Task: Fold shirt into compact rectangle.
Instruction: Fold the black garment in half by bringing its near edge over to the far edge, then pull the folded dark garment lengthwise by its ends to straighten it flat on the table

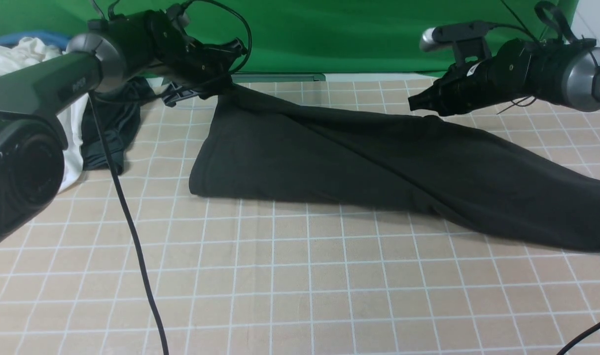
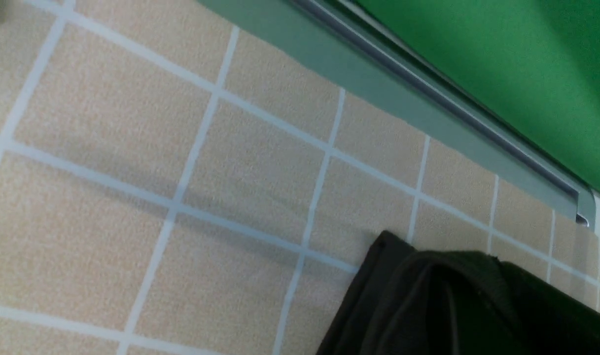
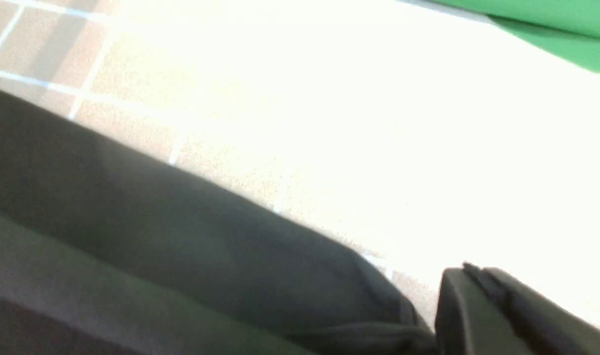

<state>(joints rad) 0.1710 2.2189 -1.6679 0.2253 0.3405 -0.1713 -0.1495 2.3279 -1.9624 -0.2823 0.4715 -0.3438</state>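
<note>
The shirt (image 1: 359, 162) lies as a long loose band on the desk (image 1: 300, 276) near the green backdrop (image 1: 329, 34), its backdrop-side edge pinched by the left hand (image 1: 226, 81) and the right hand (image 1: 418, 104), so folding seems at most half done: no compact rectangle yet.

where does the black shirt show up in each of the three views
Front view: the shirt spreads across the middle, from left of centre to the right edge.
Left wrist view: a bunched corner of it in the picture's lower right.
Right wrist view: it fills the lower left.
Shared landmark: the green backdrop, seen in all three.
</note>
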